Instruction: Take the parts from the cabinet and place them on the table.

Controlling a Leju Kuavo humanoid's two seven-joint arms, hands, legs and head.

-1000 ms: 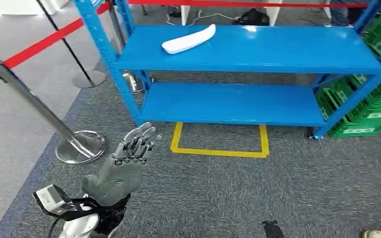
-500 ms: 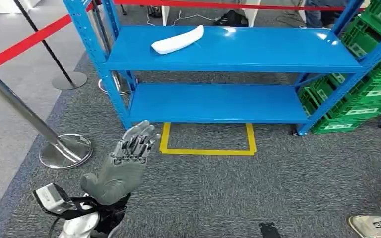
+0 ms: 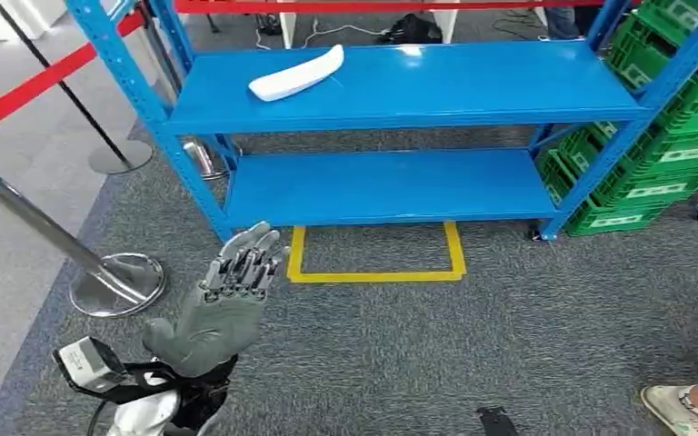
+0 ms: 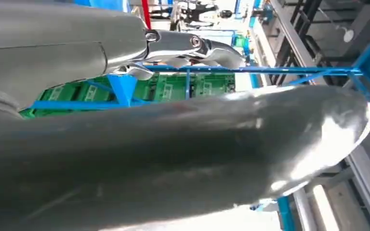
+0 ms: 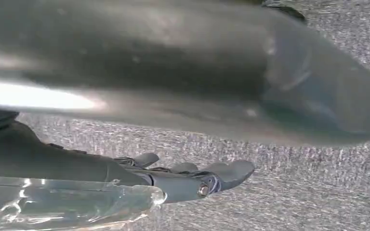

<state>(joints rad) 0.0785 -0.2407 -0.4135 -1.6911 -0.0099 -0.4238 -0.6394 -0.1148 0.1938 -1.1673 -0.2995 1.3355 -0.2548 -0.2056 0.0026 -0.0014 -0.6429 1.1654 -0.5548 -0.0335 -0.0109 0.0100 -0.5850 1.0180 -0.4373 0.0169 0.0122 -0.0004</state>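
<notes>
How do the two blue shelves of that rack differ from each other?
The upper shelf carries a white curved part near its left end; the lower shelf shows nothing lying on it. The upper shelf is in open view, with light glinting on it, while the lower shelf is partly covered by the one above and sits close over the carpet. Both are flat, the same bright blue, and held by the same posts.

A: Floor? Grey carpet (image 3: 509, 345), with a yellow tape rectangle (image 3: 373, 254) at centre.
B: Noted. Paler floor (image 3: 18, 182) at left, with a chrome stanchion base (image 3: 116, 283) and a red barrier belt (image 3: 27, 86). Green crates (image 3: 673, 154) stacked at right edge.
</notes>
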